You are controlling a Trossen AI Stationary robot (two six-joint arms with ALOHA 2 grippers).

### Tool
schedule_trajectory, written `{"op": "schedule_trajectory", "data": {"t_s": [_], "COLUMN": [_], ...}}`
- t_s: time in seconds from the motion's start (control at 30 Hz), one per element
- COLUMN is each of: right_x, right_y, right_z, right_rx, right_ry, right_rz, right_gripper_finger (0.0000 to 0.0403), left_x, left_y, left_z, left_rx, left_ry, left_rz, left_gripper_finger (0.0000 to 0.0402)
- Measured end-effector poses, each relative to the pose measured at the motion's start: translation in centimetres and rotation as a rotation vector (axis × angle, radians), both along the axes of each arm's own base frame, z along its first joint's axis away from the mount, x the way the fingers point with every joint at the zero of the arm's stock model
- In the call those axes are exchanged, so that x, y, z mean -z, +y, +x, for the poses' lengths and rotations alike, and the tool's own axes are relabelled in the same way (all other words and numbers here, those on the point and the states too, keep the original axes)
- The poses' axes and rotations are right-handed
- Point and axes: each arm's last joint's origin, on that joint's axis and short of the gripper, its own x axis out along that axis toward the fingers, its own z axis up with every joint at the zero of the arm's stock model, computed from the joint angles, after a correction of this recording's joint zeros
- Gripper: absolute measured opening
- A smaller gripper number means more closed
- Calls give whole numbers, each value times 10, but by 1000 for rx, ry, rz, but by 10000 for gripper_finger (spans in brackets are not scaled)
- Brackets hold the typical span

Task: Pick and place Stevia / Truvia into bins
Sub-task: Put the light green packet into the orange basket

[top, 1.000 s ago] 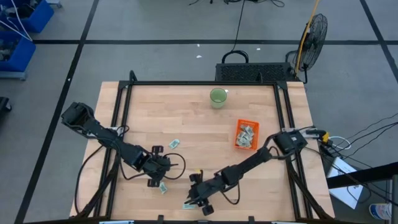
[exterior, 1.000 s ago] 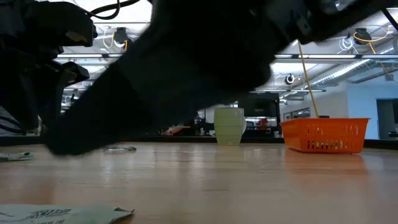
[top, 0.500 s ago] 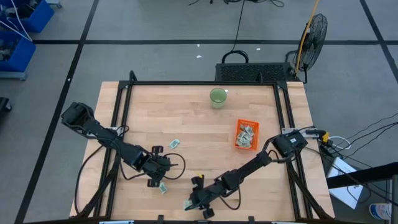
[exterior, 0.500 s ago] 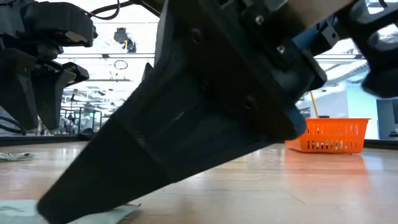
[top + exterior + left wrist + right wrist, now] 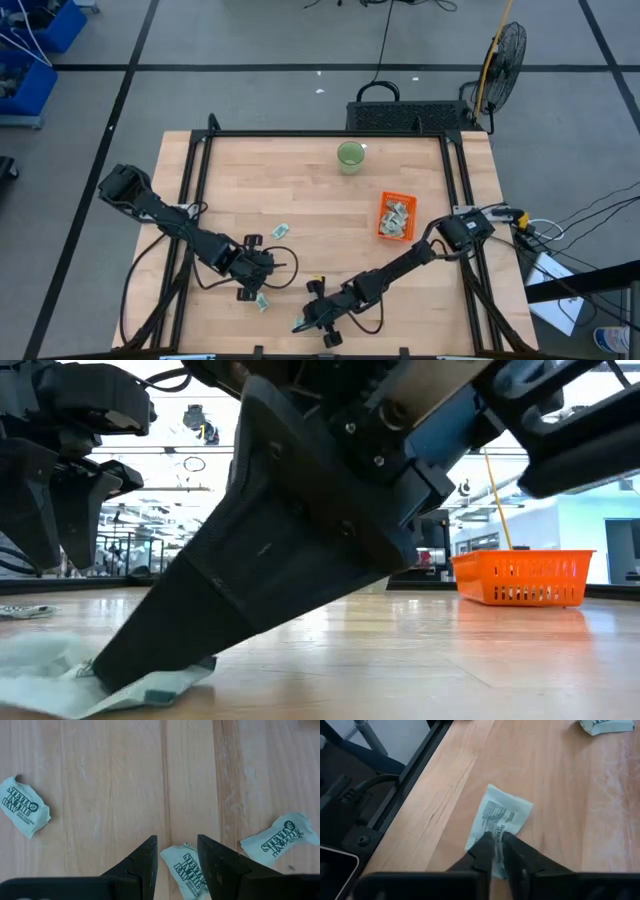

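Pale green paper sachets carry dark print; the rectangular plastic bin is orange; the wooden table is light brown.

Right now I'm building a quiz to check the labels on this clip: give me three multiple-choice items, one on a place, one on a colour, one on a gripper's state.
1. Where is the right gripper?
A. Over the bin
B. At the table's near edge, on a sachet
C. Beside the cup

2. What colour is the bin?
A. Orange
B. Blue
C. Grey

3. How are the left gripper's fingers?
A. Shut on a sachet
B. Shut on nothing
C. Open over a sachet

Answers:
1 B: the high view shows the right gripper low at the near edge, far from the bin and cup; its wrist view shows it pinching a sachet.
2 A: orange walls.
3 C: the left gripper has a clear gap, a second sachet lying between its fingers.
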Motion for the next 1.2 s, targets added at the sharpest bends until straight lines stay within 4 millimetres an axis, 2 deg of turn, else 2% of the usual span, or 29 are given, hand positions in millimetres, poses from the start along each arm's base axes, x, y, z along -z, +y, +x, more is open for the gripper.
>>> {"op": "schedule_trajectory", "data": {"t_s": [0.13,0.3,0.43,0.6,0.7,0.77,0.87,0.97,1.07,1.2], "right_x": [-8,-43,-87,-135,-164,-176,-179,-170,-150,-116], "right_y": [-1,-12,-33,-67,-86,-98,-116,-135,-151,-167], "right_z": [-1,-15,-41,-89,-114,-130,-151,-173,-190,-206], "right_rx": [-2,-2,120,408,594,695,856,982,1076,1097], "right_ry": [-2,82,174,299,295,297,278,270,242,220], "right_rz": [-1,-63,-244,-514,-596,-626,-588,-538,-465,-370], "right_gripper_finger": [7,13,4,5,4,2,2,3,3,4], "left_x": [0,0,0,0,0,0,0,0,0,-1], "left_y": [0,0,0,0,0,0,1,1,2,2], "left_z": [0,0,0,0,0,0,0,1,1,1], "left_rx": [0,3,1,1,-1,-4,-7,-26,-69,-111], "left_ry": [0,0,0,-1,-3,-9,-13,-23,-36,-44], "left_rz": [0,2,1,1,5,15,21,29,38,33], "left_gripper_finger": [145,145,145,145,145,145,145,145,145,145]}}
